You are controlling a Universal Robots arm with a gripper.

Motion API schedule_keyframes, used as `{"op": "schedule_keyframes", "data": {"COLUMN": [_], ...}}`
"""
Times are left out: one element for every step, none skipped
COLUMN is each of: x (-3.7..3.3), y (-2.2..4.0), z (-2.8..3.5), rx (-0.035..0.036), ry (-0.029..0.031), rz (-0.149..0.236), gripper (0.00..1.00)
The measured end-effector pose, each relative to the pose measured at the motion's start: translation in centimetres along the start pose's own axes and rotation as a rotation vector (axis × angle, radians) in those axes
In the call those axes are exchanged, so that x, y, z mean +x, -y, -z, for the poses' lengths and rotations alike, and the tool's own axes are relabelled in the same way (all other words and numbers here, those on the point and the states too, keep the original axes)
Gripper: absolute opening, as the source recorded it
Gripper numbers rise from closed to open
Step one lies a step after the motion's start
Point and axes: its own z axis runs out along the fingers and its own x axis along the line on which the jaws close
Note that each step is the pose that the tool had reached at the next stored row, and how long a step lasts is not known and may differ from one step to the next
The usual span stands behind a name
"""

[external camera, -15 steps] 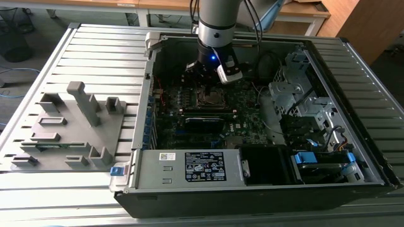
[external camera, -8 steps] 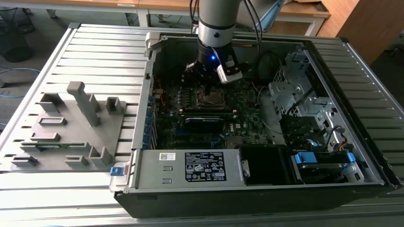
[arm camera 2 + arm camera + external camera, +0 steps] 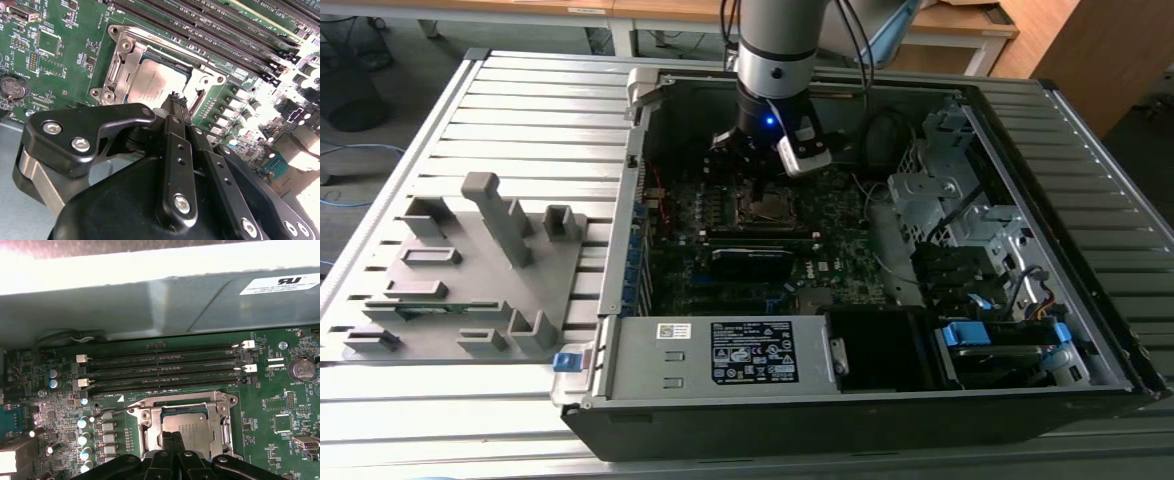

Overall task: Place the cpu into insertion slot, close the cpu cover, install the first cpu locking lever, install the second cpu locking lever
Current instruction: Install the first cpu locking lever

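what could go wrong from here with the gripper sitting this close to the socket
1. The gripper, fingers together, sits right at the edge of the cpu cover, beside the cpu. A slip off that thin metal frame could, I think, scrape the chip's exposed face.
2. A row of capacitors and the memory slots stand close to the socket. A sideways sweep might knock them.
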Motion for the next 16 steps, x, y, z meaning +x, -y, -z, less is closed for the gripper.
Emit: {"op": "schedule_keyframes", "data": {"x": [0.02,0.06,0.06,0.07,0.09,0.12,0.16,0.21,0.26,0.34,0.38,0.44,0.51,0.59,0.66,0.73], "y": [0.0,0.01,0.01,0.01,0.01,0.01,0.02,0.02,0.03,0.04,0.04,0.05,0.06,0.07,0.07,0.08], "z": [0.0,0.0,0.0,0.0,0.0,0.0,0.0,0.0,0.0,-0.01,-0.01,-0.01,-0.01,-0.01,-0.01,-0.01], "rx": [0.0,0.0,0.0,0.0,0.0,-0.0001,-0.0001,-0.0001,-0.0001,0.0,-0.0001,-0.0001,0.0,0.0,0.0,0.0], "ry": [0.0,0.0,0.0,0.0,0.0,0.0,0.0,0.0,0.0,0.0,0.0,0.0,0.0,0.0,0.0,0.0], "rz": [0.0,0.0,0.0,0.0,0.0,0.0,0.0,0.0,0.0,0.0,0.0,0.0,0.0,0.0,0.0,0.0], "gripper": [0.11,0.11,0.11,0.11,0.11,0.11,0.11,0.11,0.11,0.11,0.11,0.11,0.11,0.11,0.11,0.11]}}
